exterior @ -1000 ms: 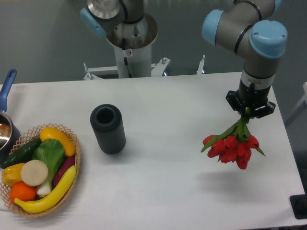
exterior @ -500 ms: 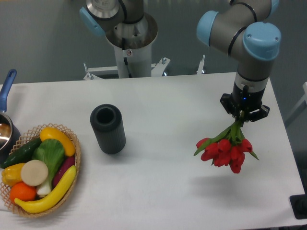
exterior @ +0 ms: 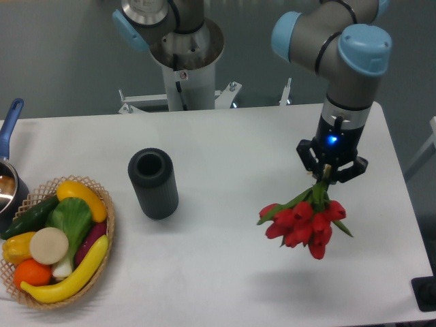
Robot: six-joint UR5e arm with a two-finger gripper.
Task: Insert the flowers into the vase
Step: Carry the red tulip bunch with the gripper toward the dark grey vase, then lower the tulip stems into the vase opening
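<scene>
flowers (exterior: pixel 300 223) hang below tool (exterior: pixel 327 177) – gripped

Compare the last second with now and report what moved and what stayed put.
The gripper, shut on the stems of the flowers, has carried the bunch leftward across the table toward the vase, blooms hanging down. Nothing was picked up or released. The vase, the basket of vegetables and the blue-handled pot are where they were.

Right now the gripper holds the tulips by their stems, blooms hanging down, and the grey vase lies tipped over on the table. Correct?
Not quite: the vase stands upright, mouth open upward, in the camera view. The gripper does hold the tulips by the stems, blooms down.
</scene>
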